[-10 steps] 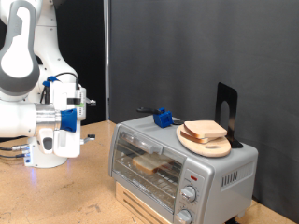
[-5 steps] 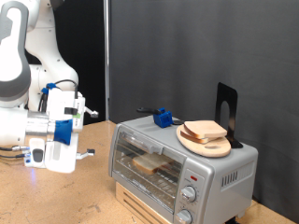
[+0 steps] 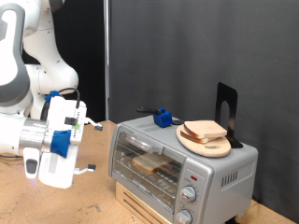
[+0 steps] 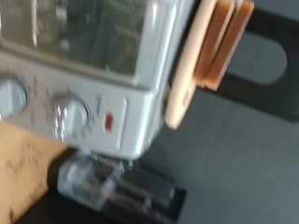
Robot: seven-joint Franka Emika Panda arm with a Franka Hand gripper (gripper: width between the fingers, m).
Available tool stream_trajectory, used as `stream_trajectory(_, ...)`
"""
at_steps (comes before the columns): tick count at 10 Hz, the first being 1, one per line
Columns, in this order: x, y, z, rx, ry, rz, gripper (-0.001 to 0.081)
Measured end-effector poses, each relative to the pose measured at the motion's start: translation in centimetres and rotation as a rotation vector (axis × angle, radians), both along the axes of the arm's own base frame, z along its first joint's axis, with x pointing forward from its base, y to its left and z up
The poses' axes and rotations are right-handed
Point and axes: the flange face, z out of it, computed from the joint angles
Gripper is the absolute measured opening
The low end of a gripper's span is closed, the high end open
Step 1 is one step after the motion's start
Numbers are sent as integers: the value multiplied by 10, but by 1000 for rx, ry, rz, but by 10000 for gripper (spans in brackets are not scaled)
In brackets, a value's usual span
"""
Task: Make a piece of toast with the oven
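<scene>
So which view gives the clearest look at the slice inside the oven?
The exterior view. Through the glass door of the oven the piece of toast shows lying on the rack. In the wrist view the oven fills the frame with its knobs, but the blurred, reflective glass hides the slice.

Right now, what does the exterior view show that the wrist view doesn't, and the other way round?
Only the exterior view shows the arm with its tool hanging to the left of the oven, apart from it, a bread slice inside behind the glass door, and a small blue thing on the oven's top.

Only the wrist view shows, close up and blurred, a clear block beside the oven's base.

Both show the oven, its two knobs, the red mark, and the wooden plate carrying bread.
</scene>
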Motion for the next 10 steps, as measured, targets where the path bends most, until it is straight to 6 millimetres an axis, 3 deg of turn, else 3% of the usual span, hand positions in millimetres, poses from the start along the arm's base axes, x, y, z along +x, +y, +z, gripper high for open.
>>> stream_trajectory(3,36,-7,3,-87,155,-16,808)
stream_trajectory(6,75,-13,-6,-125,175,-241,808)
stream_trajectory(8,73,-8,-4,-136,197,-116,808)
stream_trajectory(10,95,0,2,-156,303,24,808)
